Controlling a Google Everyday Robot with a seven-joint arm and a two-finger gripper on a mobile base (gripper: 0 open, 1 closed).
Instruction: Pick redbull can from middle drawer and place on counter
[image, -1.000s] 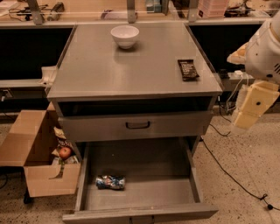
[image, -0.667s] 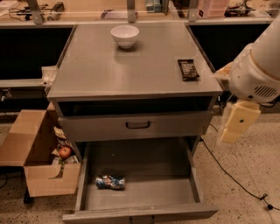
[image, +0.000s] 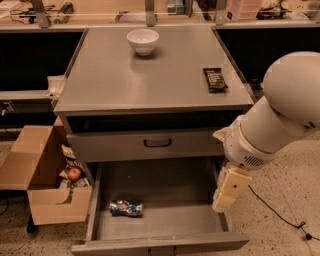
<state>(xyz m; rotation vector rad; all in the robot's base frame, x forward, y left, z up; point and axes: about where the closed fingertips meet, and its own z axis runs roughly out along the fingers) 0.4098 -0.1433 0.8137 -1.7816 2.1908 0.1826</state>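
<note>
The redbull can (image: 126, 208) lies on its side on the floor of the open middle drawer (image: 175, 187), near its front left corner. The counter (image: 150, 80) is the flat grey top of the cabinet above it. My gripper (image: 226, 192) hangs down from the big white arm (image: 275, 115) at the right side of the drawer, over its right wall. It is well to the right of the can and apart from it.
A white bowl (image: 143, 41) stands at the back of the counter and a dark snack bar (image: 215, 80) lies near its right edge. A closed drawer front with a black handle (image: 157, 143) is above the open drawer. A cardboard box (image: 42, 180) holding an apple (image: 74, 174) stands on the floor at left.
The arm has swung in from the right and the gripper has moved left and down, to the right side of the open drawer. The can has not moved.
</note>
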